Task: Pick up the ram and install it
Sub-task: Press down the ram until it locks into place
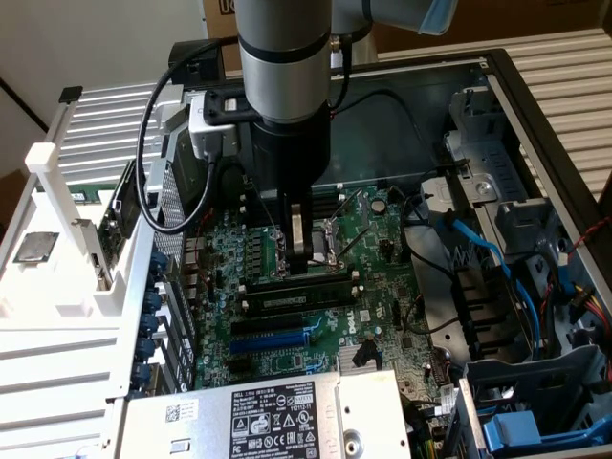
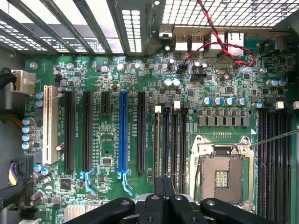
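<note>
My gripper [image 1: 303, 263] points straight down into the open computer case over the green motherboard [image 1: 373, 239]. Its two fingers are shut together with nothing visibly between them. The fingertips stand at the bank of long black memory slots [image 2: 175, 140]. The ram [image 1: 287, 300], a long narrow stick with dark chips, stands on edge in that bank, right at the fingertips. I cannot tell whether the fingertips touch its top edge. In the wrist view the shut gripper [image 2: 163, 184] hovers over the slots' near ends, beside the empty processor socket [image 2: 222, 175].
A blue slot [image 2: 123, 135] and black expansion slots lie beside the memory bank. A grey power supply [image 1: 277, 416] sits at the case's near side. Blue cables [image 1: 488, 253] and drive cages [image 1: 535, 402] crowd the exterior view's right. A white rack [image 1: 67, 220] stands outside on the left.
</note>
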